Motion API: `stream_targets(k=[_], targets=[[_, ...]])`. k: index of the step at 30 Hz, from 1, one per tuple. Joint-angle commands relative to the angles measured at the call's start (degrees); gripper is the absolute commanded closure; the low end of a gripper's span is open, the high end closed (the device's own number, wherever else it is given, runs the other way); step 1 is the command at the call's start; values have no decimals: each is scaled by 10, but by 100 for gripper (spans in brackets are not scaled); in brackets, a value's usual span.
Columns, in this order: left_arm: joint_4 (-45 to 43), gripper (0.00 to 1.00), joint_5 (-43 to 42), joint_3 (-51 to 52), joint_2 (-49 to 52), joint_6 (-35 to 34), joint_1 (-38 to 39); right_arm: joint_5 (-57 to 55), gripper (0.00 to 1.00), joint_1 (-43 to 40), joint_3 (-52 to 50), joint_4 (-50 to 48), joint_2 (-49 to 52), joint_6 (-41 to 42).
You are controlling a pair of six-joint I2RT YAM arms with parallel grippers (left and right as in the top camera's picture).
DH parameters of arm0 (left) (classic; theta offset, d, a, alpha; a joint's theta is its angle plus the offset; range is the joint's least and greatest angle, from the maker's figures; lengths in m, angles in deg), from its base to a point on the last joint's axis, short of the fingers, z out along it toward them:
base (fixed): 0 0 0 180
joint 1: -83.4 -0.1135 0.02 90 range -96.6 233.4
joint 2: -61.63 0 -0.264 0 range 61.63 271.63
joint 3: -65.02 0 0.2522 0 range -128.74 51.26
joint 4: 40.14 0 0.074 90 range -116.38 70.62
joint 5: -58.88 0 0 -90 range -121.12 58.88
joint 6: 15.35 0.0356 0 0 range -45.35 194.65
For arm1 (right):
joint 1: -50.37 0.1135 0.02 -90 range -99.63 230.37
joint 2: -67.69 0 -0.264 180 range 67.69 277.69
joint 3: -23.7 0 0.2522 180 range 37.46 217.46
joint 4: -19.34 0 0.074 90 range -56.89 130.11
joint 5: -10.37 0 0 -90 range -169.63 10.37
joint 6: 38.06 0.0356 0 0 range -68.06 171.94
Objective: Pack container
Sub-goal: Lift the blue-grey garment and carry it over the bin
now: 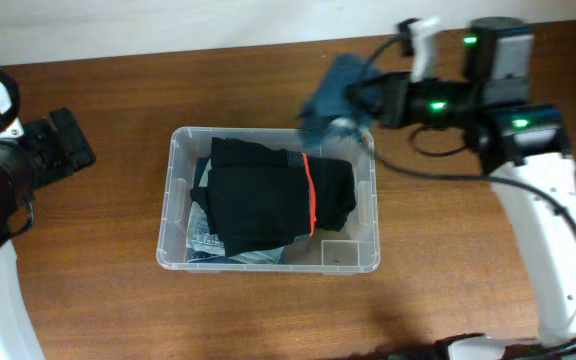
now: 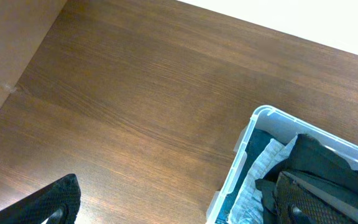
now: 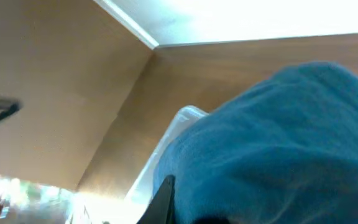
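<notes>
brown wooden table (image 1: 88,250), folded black garment with orange stripe (image 1: 263,195), pale patterned fabric (image 1: 200,238) under it, blue cloth (image 1: 330,88) beyond

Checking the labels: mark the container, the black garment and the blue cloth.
container (image 1: 167,200), overhead view, left rim.
black garment (image 1: 263,195), overhead view, centre of fabric.
blue cloth (image 3: 278,143), right wrist view, middle of fabric.

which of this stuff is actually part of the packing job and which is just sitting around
Job: container, black garment and pale cloth inside it, blue cloth held by right gripper.
Idle: left gripper, open, left of the container; wooden table.
</notes>
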State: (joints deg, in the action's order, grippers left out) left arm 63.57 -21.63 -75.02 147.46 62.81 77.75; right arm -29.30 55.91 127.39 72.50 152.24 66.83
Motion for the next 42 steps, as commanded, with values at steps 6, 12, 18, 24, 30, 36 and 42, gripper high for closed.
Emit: stream_targets(k=[6, 12, 18, 24, 30, 36, 42], targets=[[0, 0, 4, -2, 0, -5, -3, -1, 96, 186, 3, -204, 31, 6], [0, 0, 4, -2, 0, -5, -3, -38, 96, 240, 3, -220, 92, -24], [0, 0, 4, -2, 0, -5, -3, -7, 96, 259, 3, -165, 155, -67], [0, 0, 4, -2, 0, -5, -3, -63, 96, 266, 3, -338, 163, -32], [0, 0, 4, -2, 0, -5, -3, -77, 96, 267, 3, -471, 163, 21], [0, 0, 4, -2, 0, -5, -3, -83, 96, 268, 2, -288, 170, -96], [2, 0, 4, -2, 0, -5, -3, -91, 96, 273, -1, -338, 210, -79]])
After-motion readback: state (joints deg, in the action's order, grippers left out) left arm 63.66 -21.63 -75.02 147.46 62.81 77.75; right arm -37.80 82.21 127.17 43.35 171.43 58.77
